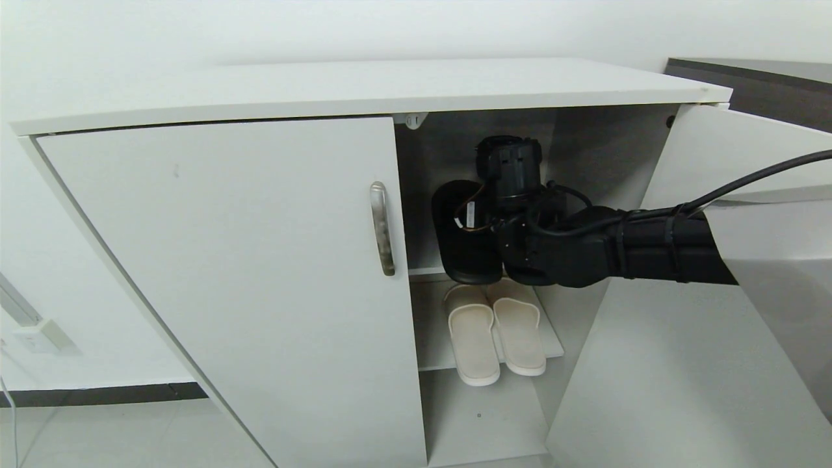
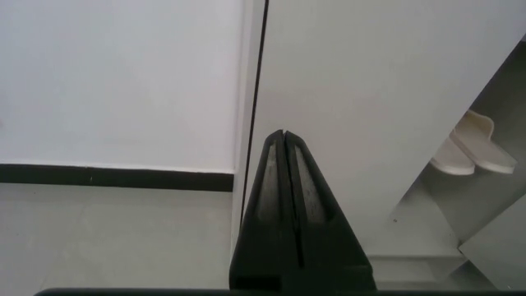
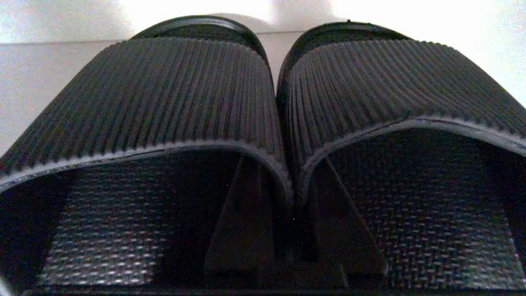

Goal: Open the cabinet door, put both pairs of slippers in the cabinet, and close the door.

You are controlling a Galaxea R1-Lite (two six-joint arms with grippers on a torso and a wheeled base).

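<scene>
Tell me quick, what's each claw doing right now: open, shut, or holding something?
Left claw: closed, holding nothing.
Right claw: closed on the black slippers, pinching the pair's inner edges together.

cabinet door (image 1: 227, 260): smooth, matt white board
handle (image 1: 382, 227): brushed metal, dull sheen
black slippers (image 3: 189, 90): rubbery, ribbed straps, fine-textured insoles
white slippers (image 1: 494, 331): smooth, matt
</scene>
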